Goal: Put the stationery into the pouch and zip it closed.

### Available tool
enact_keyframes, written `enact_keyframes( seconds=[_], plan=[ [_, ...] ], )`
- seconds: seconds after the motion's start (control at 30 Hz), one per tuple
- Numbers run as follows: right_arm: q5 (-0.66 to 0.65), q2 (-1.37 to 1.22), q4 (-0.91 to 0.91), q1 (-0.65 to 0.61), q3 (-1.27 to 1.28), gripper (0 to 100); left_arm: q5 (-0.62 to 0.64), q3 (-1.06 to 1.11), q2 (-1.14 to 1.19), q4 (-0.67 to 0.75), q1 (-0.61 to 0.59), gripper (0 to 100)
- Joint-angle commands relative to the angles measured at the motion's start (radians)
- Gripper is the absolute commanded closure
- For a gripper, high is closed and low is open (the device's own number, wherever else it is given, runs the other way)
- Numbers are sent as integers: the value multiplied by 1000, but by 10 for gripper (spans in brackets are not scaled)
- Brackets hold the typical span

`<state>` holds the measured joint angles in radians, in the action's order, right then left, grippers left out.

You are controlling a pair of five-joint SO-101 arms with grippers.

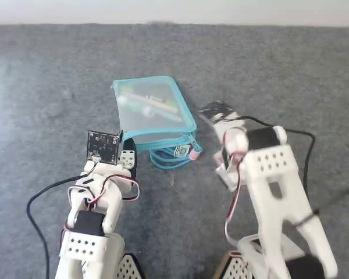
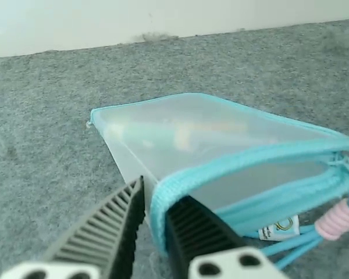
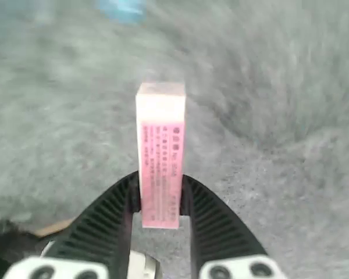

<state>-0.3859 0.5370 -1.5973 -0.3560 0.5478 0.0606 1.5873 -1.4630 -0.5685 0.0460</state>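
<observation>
Up top, the pouch (image 1: 154, 113) lies flat with stationery showing inside, the left gripper (image 1: 130, 156) at its near corner. Close in, those jaws pinch the pouch's zip edge, probably to steady the mouth. Beside the pouch, the right gripper (image 3: 159, 189) clamps a pink eraser (image 3: 160, 133) upright, seemingly next in.

Grey carpet-like table (image 1: 46, 87); teal-trimmed translucent pouch (image 1: 154, 113) lying on it near centre.
</observation>
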Motion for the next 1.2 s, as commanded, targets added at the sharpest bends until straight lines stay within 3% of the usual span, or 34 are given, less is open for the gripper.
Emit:
enact_keyframes(
  seconds=[0.0, 0.27, 0.5, 0.73, 1.17],
  plan=[
    [0, 134, -151, -163, -155, 991, 15, -24, -9, 31, 2, 988],
    [69, -65, -189, -349, -345, 992, 15, -22, -9, 31, 2, 988],
    [72, -407, -189, -352, -608, 992, 14, -22, -9, 31, 2, 988],
    [157, -700, -193, -348, -870, 992, 14, -21, -9, 31, 2, 988],
    [219, -862, -191, -352, -1191, 987, -15, -10, -9, 31, 11, 988]
  ],
)
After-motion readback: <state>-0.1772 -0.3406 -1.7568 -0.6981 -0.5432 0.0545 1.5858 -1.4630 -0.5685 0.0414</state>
